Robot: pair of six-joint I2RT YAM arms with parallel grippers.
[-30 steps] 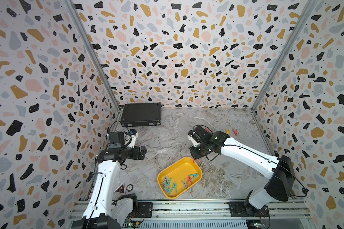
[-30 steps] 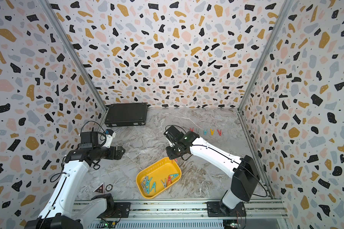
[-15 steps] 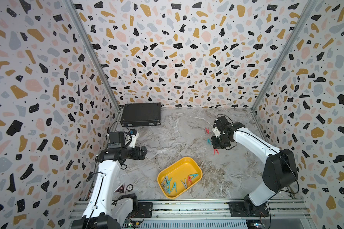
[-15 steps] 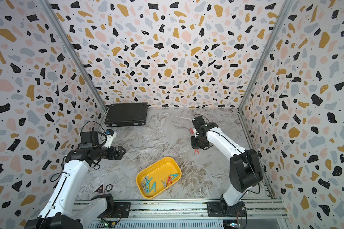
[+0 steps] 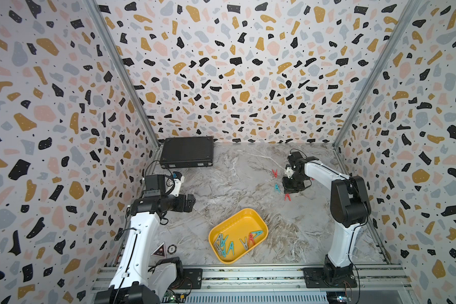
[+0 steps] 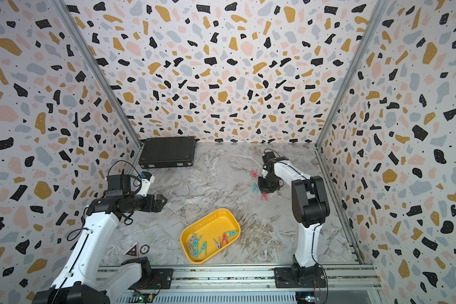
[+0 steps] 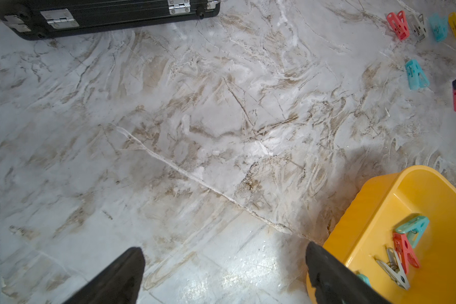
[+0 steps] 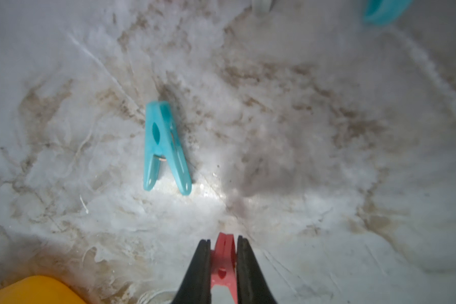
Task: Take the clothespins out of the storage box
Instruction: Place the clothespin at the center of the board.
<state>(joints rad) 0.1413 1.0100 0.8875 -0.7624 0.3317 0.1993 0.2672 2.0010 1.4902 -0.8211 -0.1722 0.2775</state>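
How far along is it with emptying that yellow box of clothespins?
Partly done. Several clothespins already lie on the table beyond the storage box. The right gripper is shut on a red clothespin close to the table. Other clothespins, teal, grey and red, remain in the box. The left gripper hangs open.

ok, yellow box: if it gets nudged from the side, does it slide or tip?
It would probably slide: the storage box looks like thin plastic holding only a few clothespins, and the marble tabletop looks glossy. Tipping seems unlikely, since the box is shallow and wide with low walls. The loose clothespins would likely shift inside it.
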